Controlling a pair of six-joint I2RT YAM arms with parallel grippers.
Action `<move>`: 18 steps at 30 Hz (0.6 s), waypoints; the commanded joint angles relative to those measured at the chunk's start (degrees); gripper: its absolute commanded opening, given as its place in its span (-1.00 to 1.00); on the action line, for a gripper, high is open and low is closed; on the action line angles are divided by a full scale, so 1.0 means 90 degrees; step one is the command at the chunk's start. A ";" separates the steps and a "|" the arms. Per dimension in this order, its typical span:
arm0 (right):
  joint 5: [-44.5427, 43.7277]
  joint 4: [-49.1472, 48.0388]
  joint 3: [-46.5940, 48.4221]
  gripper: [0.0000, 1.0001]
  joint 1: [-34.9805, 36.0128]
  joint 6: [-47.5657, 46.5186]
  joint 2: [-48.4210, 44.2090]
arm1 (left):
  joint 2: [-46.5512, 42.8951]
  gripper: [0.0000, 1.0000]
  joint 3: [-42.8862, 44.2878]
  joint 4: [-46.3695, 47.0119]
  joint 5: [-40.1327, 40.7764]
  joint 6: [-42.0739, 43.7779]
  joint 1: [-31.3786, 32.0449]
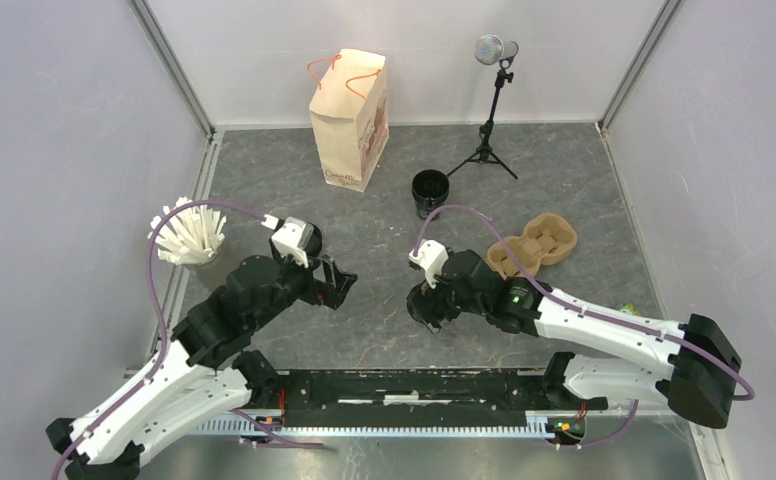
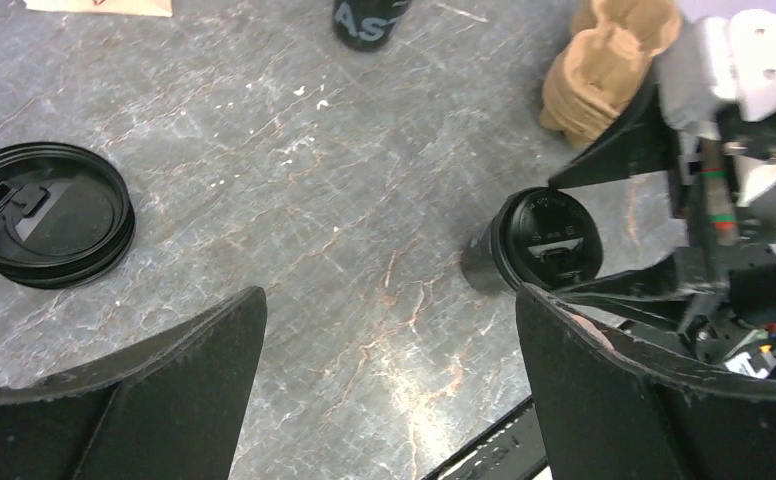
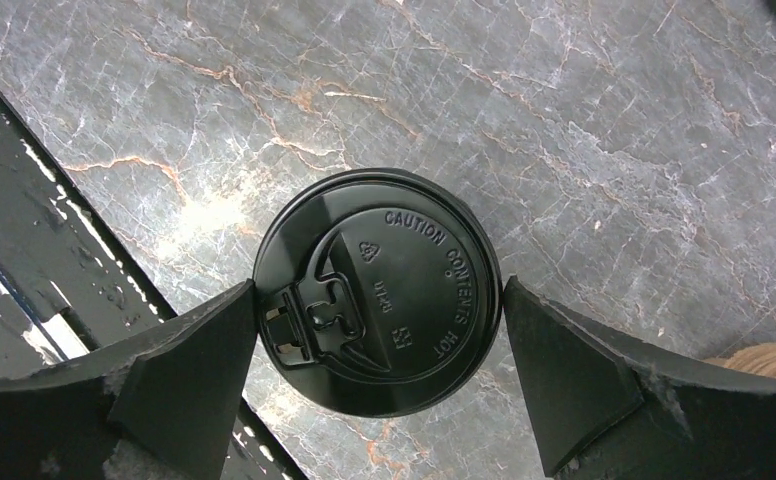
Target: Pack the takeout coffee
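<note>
A black takeout coffee cup [image 3: 404,290] with a round lid marked "caution contents hot" stands upright on the grey marble table. My right gripper [image 3: 380,284] is open, with one finger on each side of the lid, close to its rim. In the left wrist view the same cup [image 2: 544,240] sits between those fingers. My left gripper [image 2: 389,292] is open and empty over bare table to the left of it. In the top view the left gripper [image 1: 339,285] and right gripper [image 1: 422,300] face each other. A second black cup [image 1: 430,190] stands further back.
A loose black lid [image 2: 46,215] lies flat on the table. The brown pulp carrier [image 1: 532,245] sits right of the right gripper. The beige paper bag [image 1: 349,120] stands at the back. A holder of white sticks [image 1: 189,235] is far left, a microphone tripod [image 1: 486,140] at the back right.
</note>
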State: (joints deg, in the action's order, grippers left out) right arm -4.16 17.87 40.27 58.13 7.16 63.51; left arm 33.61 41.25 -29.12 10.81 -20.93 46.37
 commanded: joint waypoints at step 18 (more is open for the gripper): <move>0.0331 -0.0950 0.0250 0.63 -0.1512 -0.0221 0.0441 | -0.0706 1.00 -0.0118 -0.0748 -0.0649 0.0464 0.0014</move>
State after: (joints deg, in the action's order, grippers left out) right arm -4.67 15.03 41.01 51.42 5.67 66.19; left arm 29.61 40.69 -36.56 5.41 -18.96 46.37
